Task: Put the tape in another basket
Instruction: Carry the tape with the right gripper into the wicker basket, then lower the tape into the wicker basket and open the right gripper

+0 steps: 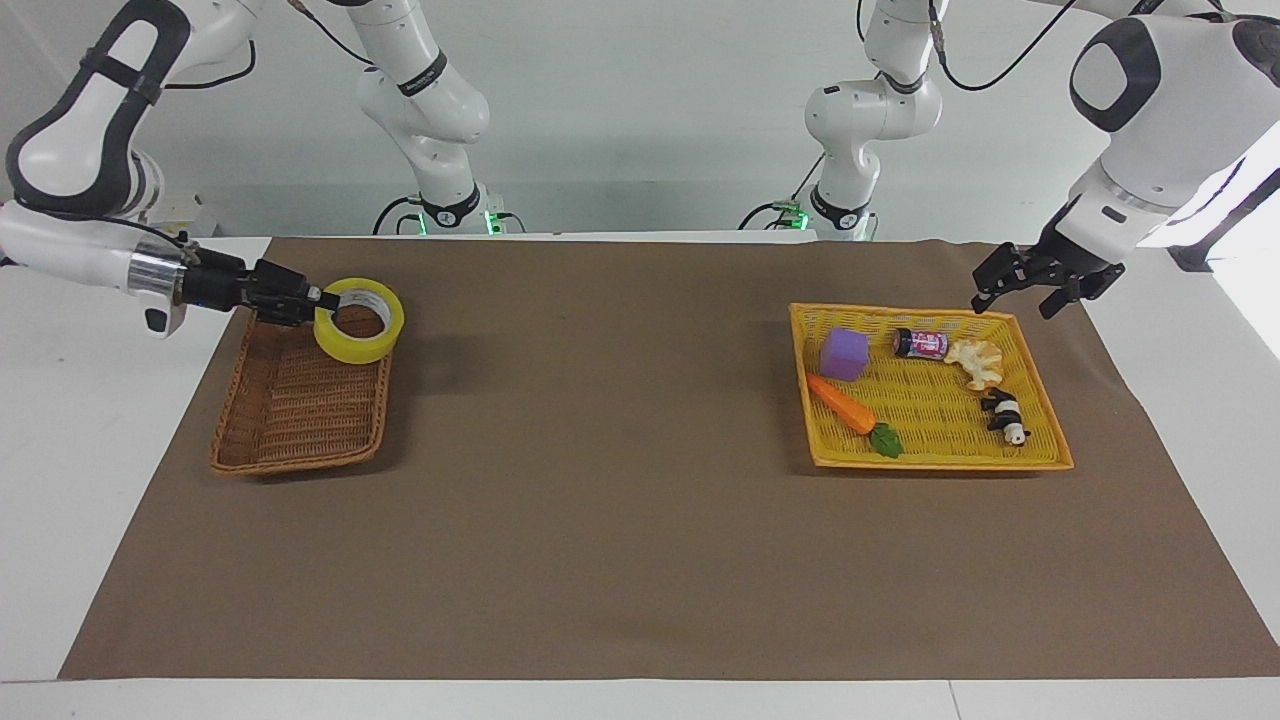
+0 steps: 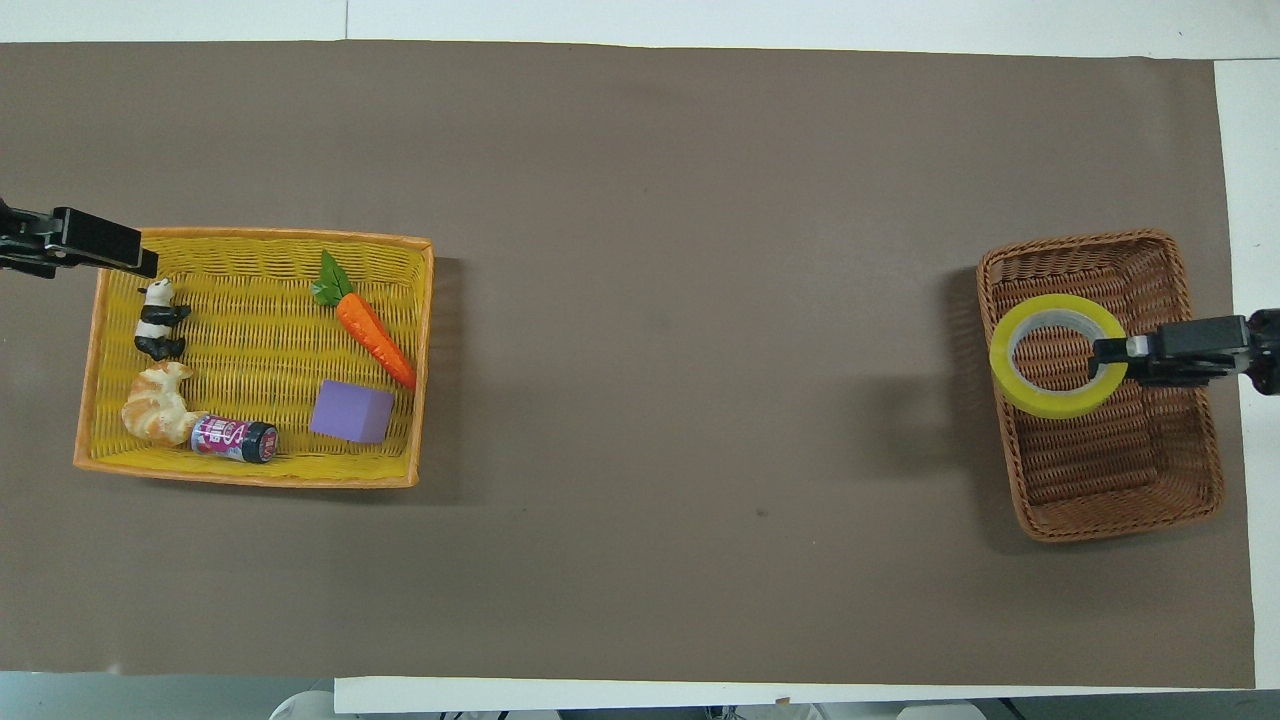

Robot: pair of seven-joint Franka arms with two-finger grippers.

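**Tape over the brown basket**

Tape [image 1: 359, 320] is hanging in the air over the basket [image 1: 300, 410], above the part of it that is nearer to the middle of the mat. The right hand [image 1: 318, 298] is gripping the roll by its wall, one finger inside the white core and one outside, with the fingers closed tight on it. The roll is lying almost flat, its opening facing up, and in the overhead view the wicker floor is showing through the hole. The tape is not touching the basket. The right arm is coming in low from the side, past the basket's edge at its own end of the surface.

The basket is standing on the brown mat [image 1: 620, 500] at the right arm's end of the surface, and nothing is lying in it.

The left hand [image 1: 1040, 288] is hovering over the corner of the yellow tray [image 1: 935, 462] that is farther from the robots, at the left arm's end of the surface. Its fingers are standing wide apart and they are holding nothing.

In the tray five things are lying: a purple block [image 1: 844, 353], a carrot [image 1: 845, 405] with a green leaf, a small can [image 1: 921, 343] on its side, a croissant [image 1: 978, 362] touching the can, and a panda figure [image 1: 1004, 414]. The block and the can are nearer to the robots than the carrot and the panda.
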